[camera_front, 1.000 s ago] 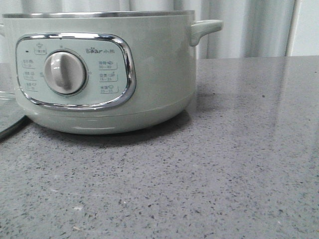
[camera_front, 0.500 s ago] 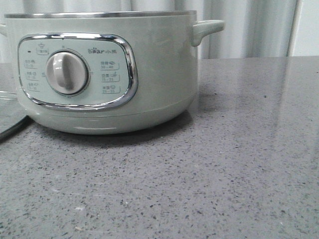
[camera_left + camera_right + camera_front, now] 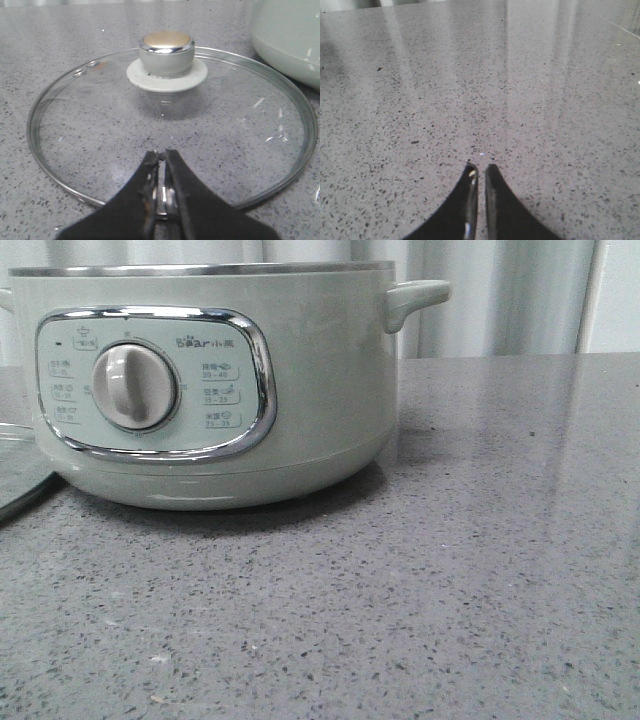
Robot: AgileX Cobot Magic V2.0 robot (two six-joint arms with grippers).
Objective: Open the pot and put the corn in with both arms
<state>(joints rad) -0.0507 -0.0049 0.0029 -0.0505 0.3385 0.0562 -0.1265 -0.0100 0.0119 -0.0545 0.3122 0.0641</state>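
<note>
The pale-green pot (image 3: 300, 390) stands at the left of the grey counter with its steel rim uncovered; its wall also shows in the left wrist view (image 3: 285, 35). Its glass lid (image 3: 100, 125) lies flat on the counter beside the pot, knob (image 3: 166, 50) up; the lid's edge shows in the front view (image 3: 15, 470). My left gripper (image 3: 161, 154) is shut and empty, over the lid's near part. My right gripper (image 3: 480, 167) is shut and empty above bare counter. The corn is not in view. Neither gripper shows in the front view.
The grey speckled counter (image 3: 480, 570) stretches to the right of the pot and in front of it. A pale curtain (image 3: 500, 300) hangs behind. The right wrist view shows only the counter top (image 3: 470, 75).
The pot and the lid's edge sit slightly further right in the front view than one second ago. Nothing has moved in the last half second.
</note>
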